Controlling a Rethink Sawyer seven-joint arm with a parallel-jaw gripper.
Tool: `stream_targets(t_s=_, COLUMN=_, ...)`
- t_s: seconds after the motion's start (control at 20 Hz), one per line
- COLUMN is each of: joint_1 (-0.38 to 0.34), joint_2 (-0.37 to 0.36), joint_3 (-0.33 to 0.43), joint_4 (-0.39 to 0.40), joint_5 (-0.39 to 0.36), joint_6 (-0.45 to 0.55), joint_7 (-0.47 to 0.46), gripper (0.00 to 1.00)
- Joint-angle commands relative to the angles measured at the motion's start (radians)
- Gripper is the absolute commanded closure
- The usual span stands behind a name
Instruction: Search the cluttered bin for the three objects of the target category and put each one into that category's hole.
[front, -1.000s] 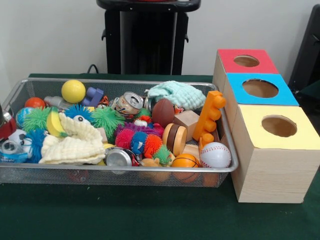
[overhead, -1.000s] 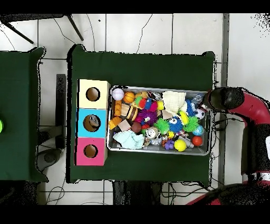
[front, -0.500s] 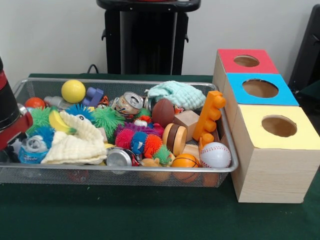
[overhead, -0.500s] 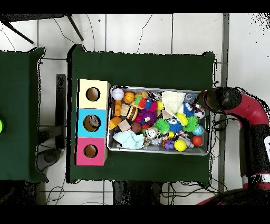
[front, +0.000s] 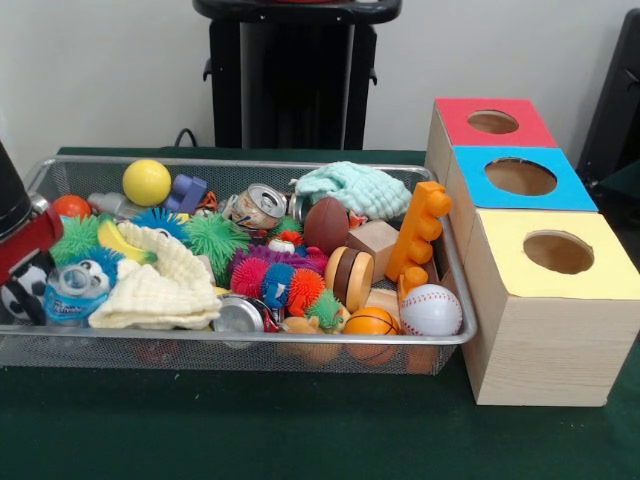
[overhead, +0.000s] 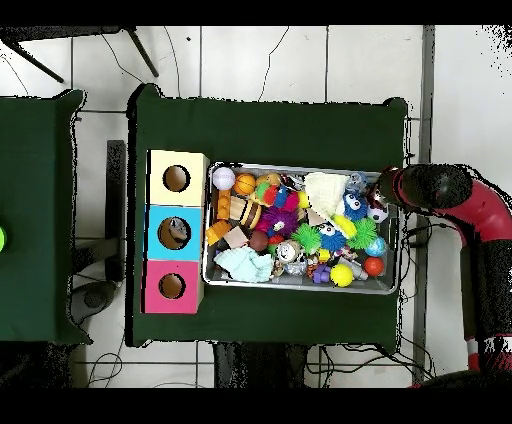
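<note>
Seen from the front, the cluttered bin (front: 240, 345) sits on the tabletop (front: 300, 430) with three boxes in a row touching its 3 o'clock end; a hole (front: 520, 176) tops each box. Inside the bin, a baseball (front: 431, 309) lies at 4 o'clock, a cloth (front: 150, 285) at 8 o'clock (partly over neighbouring toys), a ball (front: 147, 182) at 11 o'clock.

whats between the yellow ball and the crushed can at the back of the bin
A purple-blue toy block sits between the yellow ball and the crushed can, along the far wall of the bin; the front view shows it best.
</note>
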Motion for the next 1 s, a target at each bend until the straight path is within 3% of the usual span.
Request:
stream_targets(t_s=0.05, joint_1=-0.009, joint_2=-0.035, joint_3=0.088, joint_4=0.107, joint_5=0.026, joint_6=0.174, joint_7=-0.32, gripper=1.0)
stream_targets(t_s=0.5, joint_1=-0.025, joint_2=-0.078, joint_3=0.113, joint_4=0.125, joint_5=0.026, joint_6=0.24, joint_7=-0.311, gripper=1.0)
stream_targets(t_s=1.0, joint_1=-0.115, joint_2=-0.105, joint_3=0.211, joint_4=0.255, joint_5=0.101, joint_6=0.244, joint_7=-0.294, gripper=1.0)
